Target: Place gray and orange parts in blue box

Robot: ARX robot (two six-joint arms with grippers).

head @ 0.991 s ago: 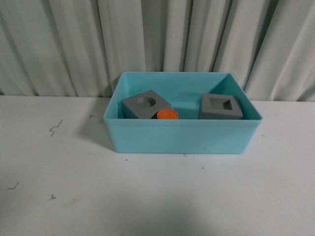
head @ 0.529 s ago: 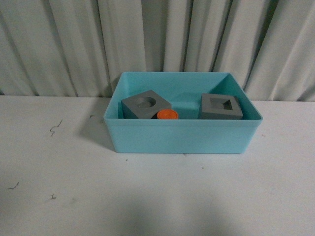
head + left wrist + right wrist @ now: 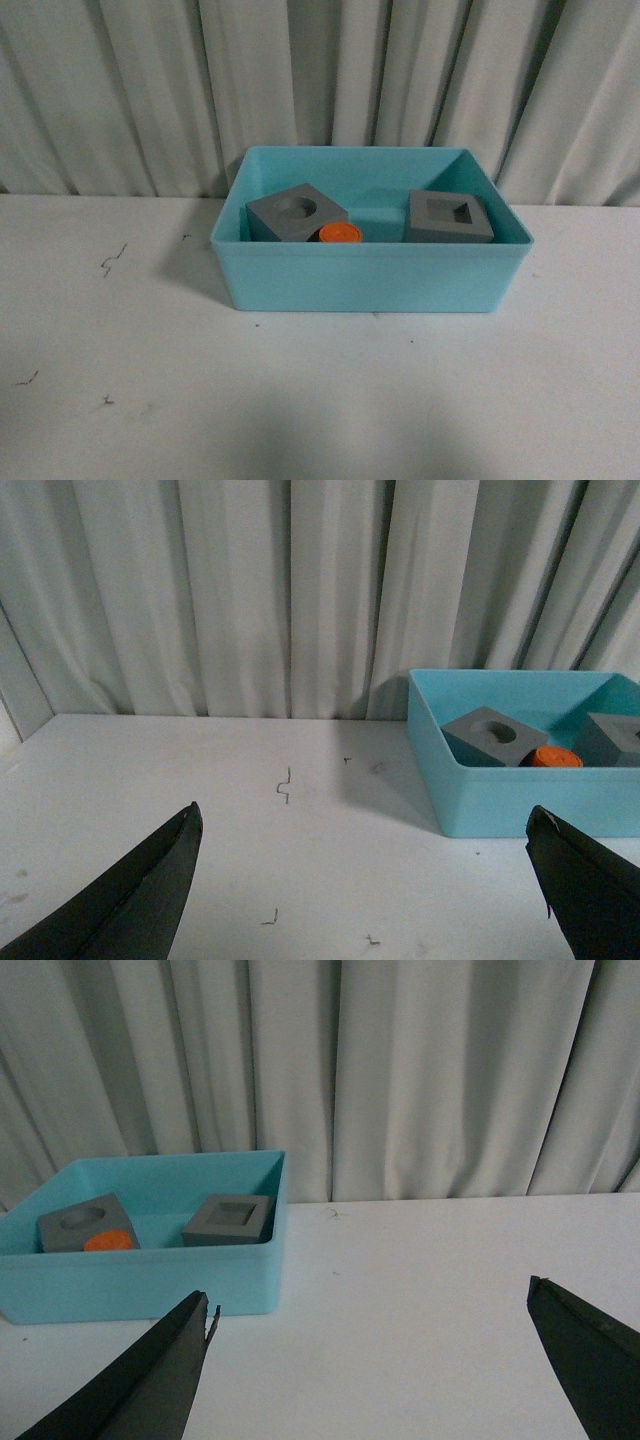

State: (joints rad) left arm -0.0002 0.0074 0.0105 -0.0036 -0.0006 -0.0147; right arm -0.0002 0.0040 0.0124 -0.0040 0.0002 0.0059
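The blue box [image 3: 370,280] stands at the back of the white table. Inside it sit a gray cube with a round recess [image 3: 295,215], an orange cylinder [image 3: 340,233] beside it, and a gray cube with a square recess [image 3: 449,217]. Neither arm shows in the front view. My left gripper [image 3: 365,825] is open over bare table, left of the box [image 3: 520,800], with the cubes [image 3: 493,737] and orange cylinder [image 3: 556,759] visible inside. My right gripper [image 3: 370,1305] is open and empty, to the right of the box [image 3: 140,1285], which holds both cubes [image 3: 230,1220] and the cylinder [image 3: 108,1242].
A pale pleated curtain [image 3: 320,80] hangs right behind the table. The white tabletop [image 3: 320,400] has small dark scuff marks on its left side [image 3: 110,262]. A table edge shows at the far left in the left wrist view.
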